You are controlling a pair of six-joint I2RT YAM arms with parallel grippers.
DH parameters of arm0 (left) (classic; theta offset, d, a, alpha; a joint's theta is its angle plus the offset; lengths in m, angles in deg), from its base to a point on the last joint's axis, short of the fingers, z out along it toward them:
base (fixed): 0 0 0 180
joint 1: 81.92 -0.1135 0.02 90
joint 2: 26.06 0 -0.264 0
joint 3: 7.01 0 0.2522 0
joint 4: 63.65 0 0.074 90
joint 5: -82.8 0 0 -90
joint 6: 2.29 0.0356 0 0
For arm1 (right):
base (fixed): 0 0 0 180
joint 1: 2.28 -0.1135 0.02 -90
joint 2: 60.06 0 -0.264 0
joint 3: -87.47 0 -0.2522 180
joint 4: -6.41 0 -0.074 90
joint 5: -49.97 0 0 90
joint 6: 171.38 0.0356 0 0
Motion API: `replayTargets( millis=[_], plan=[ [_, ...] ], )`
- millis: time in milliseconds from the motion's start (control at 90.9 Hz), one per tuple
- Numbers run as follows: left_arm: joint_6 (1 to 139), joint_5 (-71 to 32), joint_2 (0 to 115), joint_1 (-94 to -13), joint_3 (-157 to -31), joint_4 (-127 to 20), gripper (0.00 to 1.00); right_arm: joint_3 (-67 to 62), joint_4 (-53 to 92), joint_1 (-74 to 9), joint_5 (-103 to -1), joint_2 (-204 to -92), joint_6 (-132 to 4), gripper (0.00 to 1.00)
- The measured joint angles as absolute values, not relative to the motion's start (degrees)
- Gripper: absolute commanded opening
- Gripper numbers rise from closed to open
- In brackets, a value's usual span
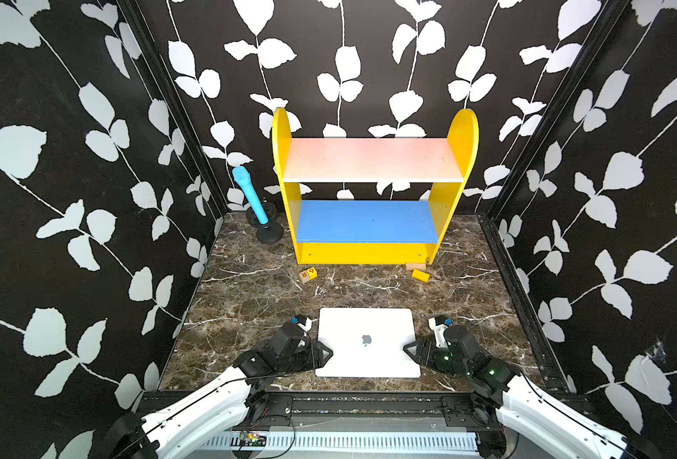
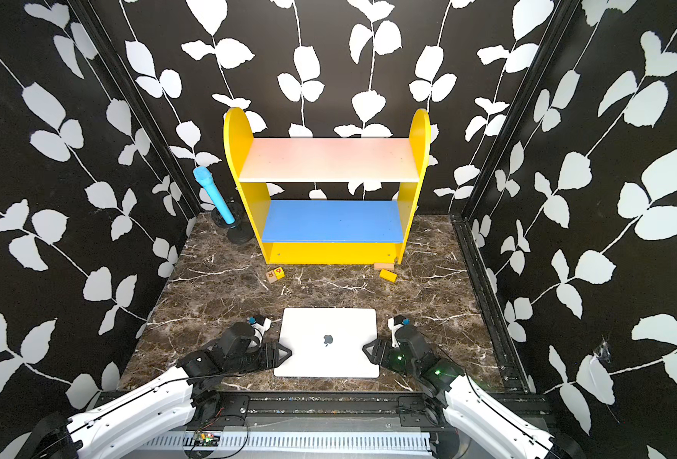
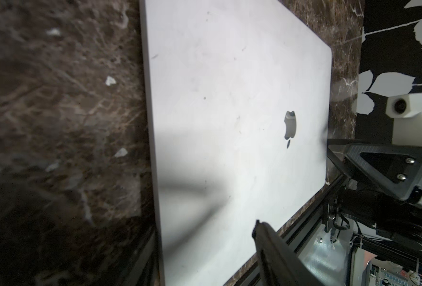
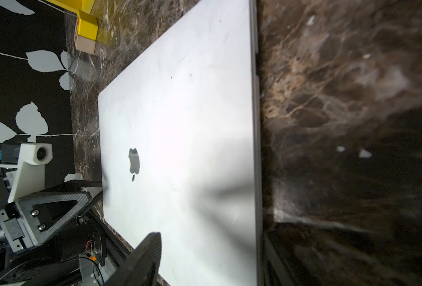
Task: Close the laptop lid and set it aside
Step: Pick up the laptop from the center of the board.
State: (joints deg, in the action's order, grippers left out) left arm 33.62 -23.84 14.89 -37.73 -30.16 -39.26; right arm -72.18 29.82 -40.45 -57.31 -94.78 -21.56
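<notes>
Closed laptop — left fingers, right fingers parted at its sides

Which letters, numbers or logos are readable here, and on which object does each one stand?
"6": red, on the yellow face of the small block.
"R": red, on the same block's pale face.
Apple logo, without words: centre of the closed lid.
Nothing else readable is visible.

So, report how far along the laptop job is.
Done: the lid is shut, logo up, flat on the table. In hand: the left hand and right hand sit at opposite side edges of the laptop; a firm grip cannot be confirmed. Left: setting it aside; it lies front and centre.
</notes>
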Motion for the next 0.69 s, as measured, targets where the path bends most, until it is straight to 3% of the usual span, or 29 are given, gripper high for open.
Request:
replayTargets(
  millis=[693],
  plan=[
    [29.82, -24.61, 15.23, -37.87, -27.47, -46.19, 0.51, -74.04, 24.69, -40.21, -58.19, -95.30, -16.21, 0.57]
  ],
)
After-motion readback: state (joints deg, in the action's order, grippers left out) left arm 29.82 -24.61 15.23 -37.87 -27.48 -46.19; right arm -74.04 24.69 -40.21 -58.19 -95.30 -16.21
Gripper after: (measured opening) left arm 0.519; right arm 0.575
